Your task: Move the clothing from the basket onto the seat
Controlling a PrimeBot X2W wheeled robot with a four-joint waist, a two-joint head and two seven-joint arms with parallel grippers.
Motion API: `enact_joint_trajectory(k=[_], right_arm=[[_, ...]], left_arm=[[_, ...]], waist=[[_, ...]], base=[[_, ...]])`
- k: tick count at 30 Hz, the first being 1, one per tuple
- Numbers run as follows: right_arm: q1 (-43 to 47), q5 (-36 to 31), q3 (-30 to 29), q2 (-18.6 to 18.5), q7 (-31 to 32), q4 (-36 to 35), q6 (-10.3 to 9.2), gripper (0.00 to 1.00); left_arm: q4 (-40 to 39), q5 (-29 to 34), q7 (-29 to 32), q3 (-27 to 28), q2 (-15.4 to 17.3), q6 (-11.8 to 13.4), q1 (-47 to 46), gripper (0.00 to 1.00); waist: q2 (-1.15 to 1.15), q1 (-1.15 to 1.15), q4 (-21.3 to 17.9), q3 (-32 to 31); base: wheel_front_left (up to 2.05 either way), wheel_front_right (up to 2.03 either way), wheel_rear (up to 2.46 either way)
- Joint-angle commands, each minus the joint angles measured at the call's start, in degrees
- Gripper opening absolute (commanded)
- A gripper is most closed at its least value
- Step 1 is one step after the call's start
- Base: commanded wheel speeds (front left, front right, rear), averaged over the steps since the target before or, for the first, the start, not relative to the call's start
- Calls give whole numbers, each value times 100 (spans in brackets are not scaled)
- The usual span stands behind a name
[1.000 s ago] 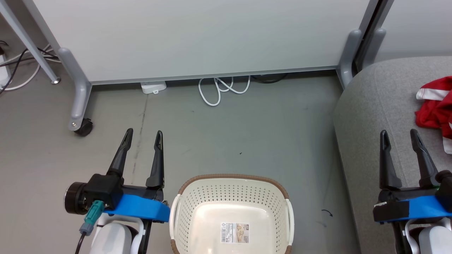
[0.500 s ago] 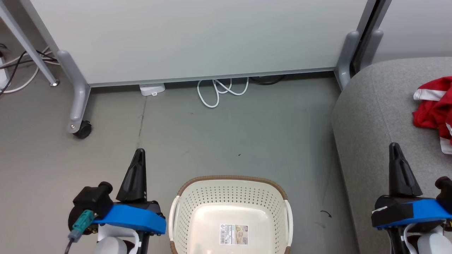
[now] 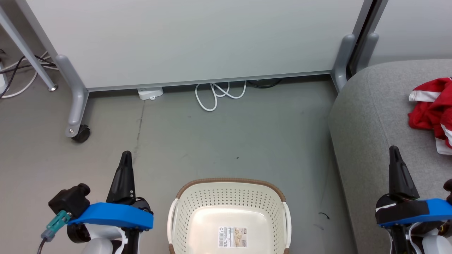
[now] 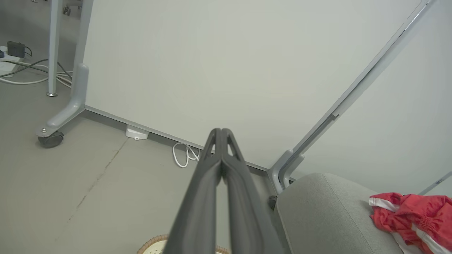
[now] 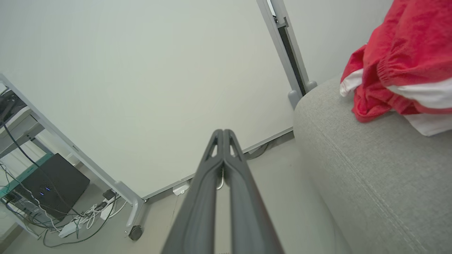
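Jaws of both grippers are pressed together, pinching nothing. Left gripper (image 3: 125, 158) hangs just left of the basket (image 3: 229, 181); right gripper (image 3: 394, 152) is by the near edge of the seat (image 3: 367, 116). Between them, the basket holds no garment. Beyond and right of the right jaws, the clothing (image 3: 429, 109) lies bunched on the seat. Expect light, limp, non-fragile fabric; pinch a raised fold or white-banded hem. Farthest stands the partition panel (image 3: 197, 38).
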Motion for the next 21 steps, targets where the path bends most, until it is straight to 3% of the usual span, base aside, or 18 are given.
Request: enact_joint_trajectory(k=[1,21], right_arm=[[-10,235,3,-7,48,-62,0,0],[8,1810,37,16,446,20,1,0]], left_arm=[[-89,-228,36,55,51,-18,-54,0],[-138,-1812,390,269,88,-34,7,0]], waist=[[0,0,-5,-8],[0,0,-68,-105]], base=[[0,0,0],[0,0,0]])
